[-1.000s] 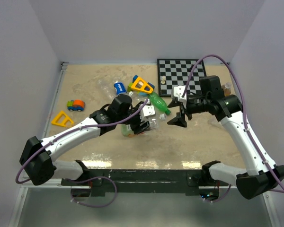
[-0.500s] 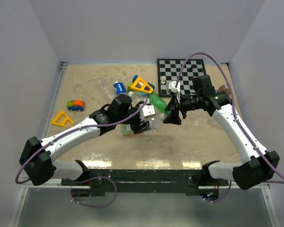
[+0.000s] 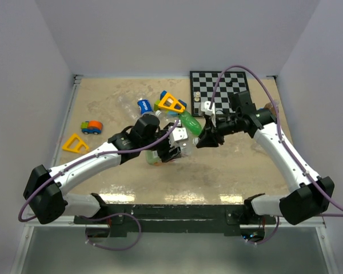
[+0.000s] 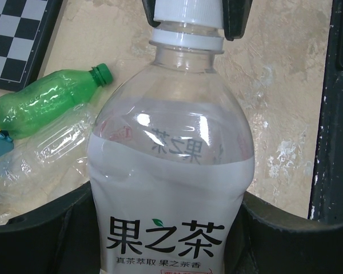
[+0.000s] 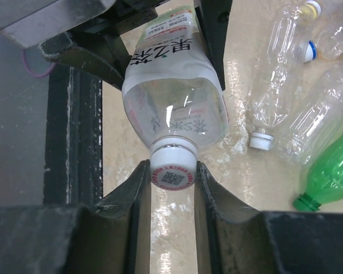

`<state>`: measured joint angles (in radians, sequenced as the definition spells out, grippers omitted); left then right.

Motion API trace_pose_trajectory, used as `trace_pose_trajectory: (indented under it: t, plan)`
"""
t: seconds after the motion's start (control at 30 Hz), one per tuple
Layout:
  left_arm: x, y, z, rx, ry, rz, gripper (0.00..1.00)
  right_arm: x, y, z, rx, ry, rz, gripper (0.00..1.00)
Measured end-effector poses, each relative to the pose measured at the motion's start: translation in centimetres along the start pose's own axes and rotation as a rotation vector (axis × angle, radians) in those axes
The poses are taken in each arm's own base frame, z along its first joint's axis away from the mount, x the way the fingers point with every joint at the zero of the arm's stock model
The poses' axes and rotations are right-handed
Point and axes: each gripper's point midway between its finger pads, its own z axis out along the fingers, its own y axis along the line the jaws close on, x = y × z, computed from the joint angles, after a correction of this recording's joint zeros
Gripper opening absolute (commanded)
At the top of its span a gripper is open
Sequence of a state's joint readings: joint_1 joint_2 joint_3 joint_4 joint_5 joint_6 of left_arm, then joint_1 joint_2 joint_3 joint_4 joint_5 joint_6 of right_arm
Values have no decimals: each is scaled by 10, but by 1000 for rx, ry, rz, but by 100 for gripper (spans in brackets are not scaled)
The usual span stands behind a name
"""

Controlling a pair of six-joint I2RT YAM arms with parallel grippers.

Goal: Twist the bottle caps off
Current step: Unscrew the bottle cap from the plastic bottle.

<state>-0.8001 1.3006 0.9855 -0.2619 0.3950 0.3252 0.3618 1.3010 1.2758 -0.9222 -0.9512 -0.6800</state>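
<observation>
- The left claw (image 3: 172, 147) grips the lower body of a labelled bottle (image 4: 171, 160), one finger pressed against each side of its white label.
- The labelled bottle is clear, with dark printed characters, and is held above the counter (image 3: 228, 171).
- A white cap (image 5: 172, 171) sits on this bottle's neck, at the end pointing away from the left claw.
- The right claw (image 3: 204, 138) is narrowed onto the white cap, with a dark finger touching each side of it.
- In the right wrist view, a printed square code shows on the cap's flat top.
- A green bottle (image 4: 46, 100) lies on the counter just beside the labelled bottle, on its chessboard side.
- Empty clear bottles (image 5: 280, 74) lie next to the green one, and one of them carries a second white cap (image 5: 261, 141).
- The chessboard (image 3: 220, 91) lies beyond the labelled bottle, past the green bottle.
- An orange triangle toy (image 3: 171, 104) lies beyond the labelled bottle, near the green bottle's far end.
</observation>
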Motion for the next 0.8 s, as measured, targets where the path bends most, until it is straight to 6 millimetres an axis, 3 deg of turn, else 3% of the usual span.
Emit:
trace_pose_trajectory:
  t: [0.23, 0.53, 0.77, 0.8]
  plan:
    - [-1, -1, 0, 6, -5, -2, 1, 0, -2, -3, -54, 47, -246, 0]
    - [-22, 0, 1, 6, -80, 36, 1, -16, -1, -23, -22, 97, -890, 0]
    - [-30, 3, -1, -4, -105, 52, 1, -24, 0, -28, -27, 100, -1040, 0]
    - [-30, 3, -1, -4, -104, 53, 1, -24, 0, -27, -29, 98, -1044, 4]
